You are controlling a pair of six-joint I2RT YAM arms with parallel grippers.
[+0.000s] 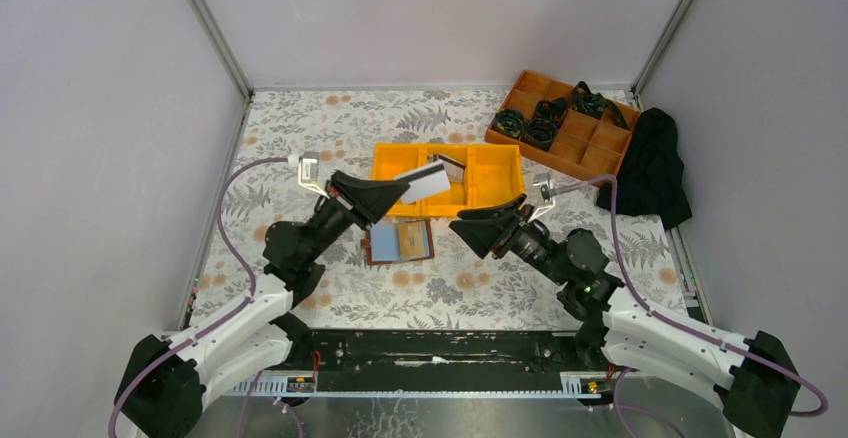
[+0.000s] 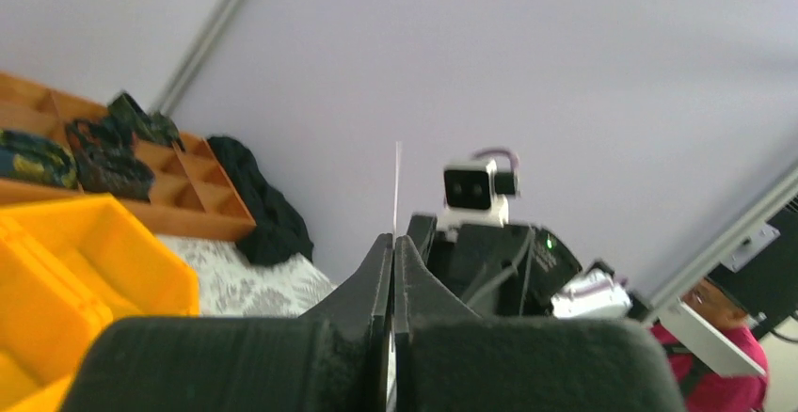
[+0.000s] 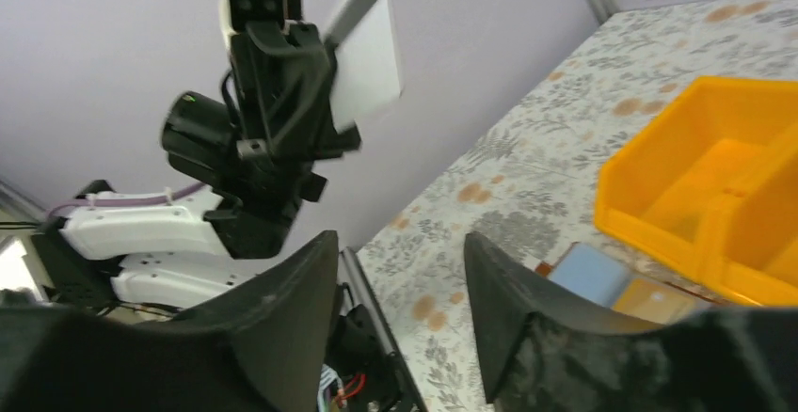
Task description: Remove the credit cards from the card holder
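— Our left gripper [image 2: 392, 239] has its jaws pressed together on a credit card [image 2: 397, 186]. The card sticks out past the fingertips and is edge-on to our wrist camera.

— From above we see that card hiding part of the yellow bin [image 1: 500, 156]. Our right gripper [image 1: 462, 228] has its jaws apart with nothing between them. It is just right of the open card holder [image 1: 400, 241], which lies flat on the floral table [image 1: 300, 118] with a tan card [image 1: 411, 237] inside.
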